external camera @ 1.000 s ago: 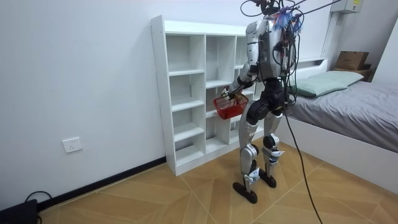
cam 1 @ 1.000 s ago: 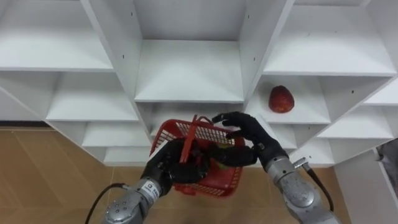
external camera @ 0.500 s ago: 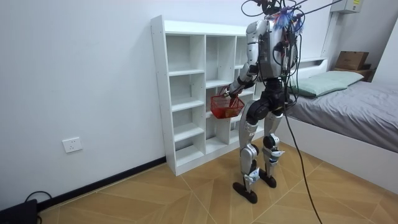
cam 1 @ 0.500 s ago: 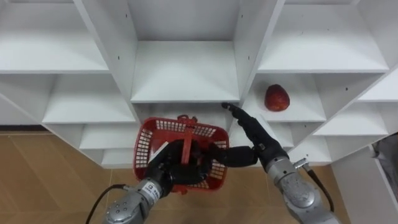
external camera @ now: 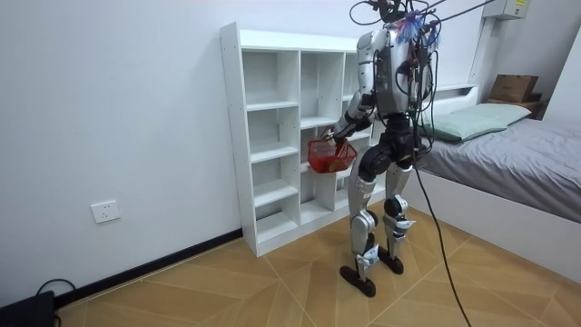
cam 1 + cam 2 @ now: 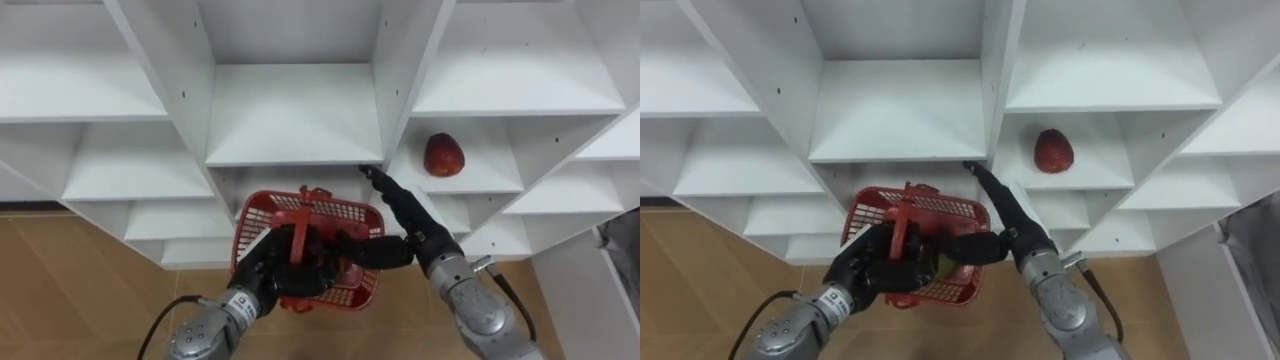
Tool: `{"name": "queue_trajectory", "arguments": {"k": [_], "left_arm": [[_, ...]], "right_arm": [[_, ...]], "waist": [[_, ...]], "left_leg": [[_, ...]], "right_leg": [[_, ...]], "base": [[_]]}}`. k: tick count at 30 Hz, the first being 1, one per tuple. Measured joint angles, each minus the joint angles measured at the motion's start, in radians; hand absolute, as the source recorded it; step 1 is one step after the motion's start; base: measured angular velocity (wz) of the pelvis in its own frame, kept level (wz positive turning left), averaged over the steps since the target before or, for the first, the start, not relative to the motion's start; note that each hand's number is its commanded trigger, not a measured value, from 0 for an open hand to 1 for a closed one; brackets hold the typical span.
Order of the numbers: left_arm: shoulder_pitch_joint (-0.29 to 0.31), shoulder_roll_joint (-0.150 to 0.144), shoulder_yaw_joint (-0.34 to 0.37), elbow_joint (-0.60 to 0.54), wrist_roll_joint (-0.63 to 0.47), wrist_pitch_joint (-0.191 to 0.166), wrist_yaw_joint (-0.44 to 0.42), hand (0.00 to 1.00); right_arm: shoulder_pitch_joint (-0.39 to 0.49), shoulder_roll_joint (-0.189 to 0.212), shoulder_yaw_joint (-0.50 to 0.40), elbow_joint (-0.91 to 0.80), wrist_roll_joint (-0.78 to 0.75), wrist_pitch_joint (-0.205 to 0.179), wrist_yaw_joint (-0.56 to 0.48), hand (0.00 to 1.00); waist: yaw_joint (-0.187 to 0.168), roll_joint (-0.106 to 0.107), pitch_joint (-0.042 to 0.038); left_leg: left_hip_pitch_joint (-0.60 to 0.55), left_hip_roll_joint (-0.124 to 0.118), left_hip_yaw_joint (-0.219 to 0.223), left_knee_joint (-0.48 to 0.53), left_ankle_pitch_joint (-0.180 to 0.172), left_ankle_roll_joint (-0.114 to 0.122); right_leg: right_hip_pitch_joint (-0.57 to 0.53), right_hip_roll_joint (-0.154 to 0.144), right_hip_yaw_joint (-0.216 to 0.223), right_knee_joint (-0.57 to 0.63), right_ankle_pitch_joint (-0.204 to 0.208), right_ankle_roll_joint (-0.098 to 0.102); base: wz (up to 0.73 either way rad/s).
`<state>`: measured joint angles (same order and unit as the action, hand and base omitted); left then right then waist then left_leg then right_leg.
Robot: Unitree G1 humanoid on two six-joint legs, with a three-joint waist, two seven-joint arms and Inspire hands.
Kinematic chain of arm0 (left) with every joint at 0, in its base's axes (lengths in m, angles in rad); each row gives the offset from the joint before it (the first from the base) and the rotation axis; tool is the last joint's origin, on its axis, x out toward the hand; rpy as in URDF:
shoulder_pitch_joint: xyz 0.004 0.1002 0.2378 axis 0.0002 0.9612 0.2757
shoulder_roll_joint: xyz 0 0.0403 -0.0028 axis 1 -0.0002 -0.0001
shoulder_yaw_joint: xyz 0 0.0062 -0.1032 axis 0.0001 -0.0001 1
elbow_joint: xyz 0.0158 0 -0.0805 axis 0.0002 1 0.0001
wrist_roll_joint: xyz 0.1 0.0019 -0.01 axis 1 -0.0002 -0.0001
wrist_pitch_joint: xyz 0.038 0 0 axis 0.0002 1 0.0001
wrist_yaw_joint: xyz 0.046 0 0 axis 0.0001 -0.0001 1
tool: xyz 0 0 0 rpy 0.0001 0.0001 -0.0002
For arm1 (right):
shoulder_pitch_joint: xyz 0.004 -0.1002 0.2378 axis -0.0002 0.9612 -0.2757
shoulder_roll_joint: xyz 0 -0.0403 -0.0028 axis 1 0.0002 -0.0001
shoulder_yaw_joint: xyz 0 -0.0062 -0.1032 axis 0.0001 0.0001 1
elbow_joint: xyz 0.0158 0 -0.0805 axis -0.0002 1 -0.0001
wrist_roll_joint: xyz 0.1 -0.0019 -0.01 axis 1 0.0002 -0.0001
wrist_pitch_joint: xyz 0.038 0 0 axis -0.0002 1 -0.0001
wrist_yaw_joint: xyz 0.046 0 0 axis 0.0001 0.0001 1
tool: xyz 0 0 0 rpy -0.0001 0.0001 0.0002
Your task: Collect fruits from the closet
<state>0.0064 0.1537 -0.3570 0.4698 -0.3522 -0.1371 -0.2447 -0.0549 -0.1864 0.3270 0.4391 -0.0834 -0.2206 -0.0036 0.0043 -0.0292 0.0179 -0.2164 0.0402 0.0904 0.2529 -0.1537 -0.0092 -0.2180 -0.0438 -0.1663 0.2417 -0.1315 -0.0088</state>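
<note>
Right hand (image 6: pixel 407 222), curled over the red basket (image 6: pixel 335 207) a second ago, now stretches straight, empty fingers toward the middle shelf's edge, with the red fruit (image 6: pixel 443 155), perhaps an apple, above-right of its fingertips, apparently the next pick.

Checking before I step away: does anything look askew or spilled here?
Nothing spilled or damaged. The red basket hangs slightly tilted from the left hand; the red fruit sits intact on its shelf.
</note>
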Motion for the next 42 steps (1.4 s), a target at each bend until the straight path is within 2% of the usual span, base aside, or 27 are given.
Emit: {"name": "queue_trajectory", "arguments": {"k": [2, 7, 11, 13, 20, 27, 42], "left_arm": [[0.009, 0.008, 0.000, -0.009, 0.034, 0.000, -0.001, 1.00], [0.050, 0.027, 0.001, -0.076, 0.039, -0.001, -0.014, 1.00], [0.065, 0.023, 0.000, -0.103, 0.030, -0.013, -0.035, 1.00], [0.071, 0.023, 0.000, -0.104, 0.031, -0.015, -0.045, 1.00], [0.083, 0.020, -0.009, -0.104, 0.030, -0.015, -0.047, 1.00], [0.109, 0.025, -0.008, -0.104, 0.030, -0.015, -0.041, 1.00], [0.121, 0.043, -0.008, -0.104, 0.030, -0.019, -0.002, 1.00]], "right_arm": [[0.000, 0.001, 0.000, 0.018, -0.001, 0.000, -0.001, 0.00], [0.037, 0.000, -0.005, 0.021, 0.002, -0.003, -0.005, 0.00], [0.091, 0.000, 0.000, 0.050, -0.003, 0.000, -0.006, 0.00], [0.109, 0.000, -0.002, 0.052, -0.004, 0.001, -0.006, 0.00], [0.139, -0.002, -0.001, 0.041, -0.002, 0.002, -0.008, 0.00], [0.146, 0.000, -0.001, 0.019, -0.005, 0.002, -0.032, 0.00], [0.157, -0.012, -0.006, -0.028, -0.003, 0.001, -0.108, 0.00]], "waist": [[0.000, 0.005, -0.0005], [0.001, 0.011, -0.0012], [0.003, 0.019, -0.0039], [0.003, 0.020, -0.0040], [-0.002, 0.021, -0.0062], [-0.027, 0.022, -0.0089], [-0.034, 0.023, -0.0098]], "left_leg": [[0.006, 0.000, 0.000, -0.003, 0.000, 0.000], [0.012, 0.000, 0.001, -0.004, 0.000, 0.000], [0.038, 0.000, 0.008, -0.019, 0.000, 0.000], [0.053, 0.000, 0.018, -0.026, 0.000, 0.000], [0.083, 0.001, 0.031, -0.034, 0.000, -0.001], [0.093, 0.001, 0.034, -0.041, 0.000, -0.001], [0.144, 0.001, 0.045, -0.066, 0.000, -0.001]], "right_leg": [[0.006, 0.001, 0.000, -0.004, 0.000, 0.000], [0.013, 0.001, 0.002, -0.005, 0.000, 0.000], [0.027, 0.001, 0.006, -0.005, 0.000, 0.000], [0.028, 0.004, 0.023, 0.000, 0.000, 0.000], [0.039, 0.010, 0.050, 0.002, 0.000, 0.000], [0.051, 0.011, 0.052, -0.002, 0.002, 0.002], [0.095, 0.014, 0.060, -0.025, 0.004, 0.004]], "base": [[0.00], [0.00], [-0.06], [-0.18], [-0.12], [-0.01], [-0.01]]}}
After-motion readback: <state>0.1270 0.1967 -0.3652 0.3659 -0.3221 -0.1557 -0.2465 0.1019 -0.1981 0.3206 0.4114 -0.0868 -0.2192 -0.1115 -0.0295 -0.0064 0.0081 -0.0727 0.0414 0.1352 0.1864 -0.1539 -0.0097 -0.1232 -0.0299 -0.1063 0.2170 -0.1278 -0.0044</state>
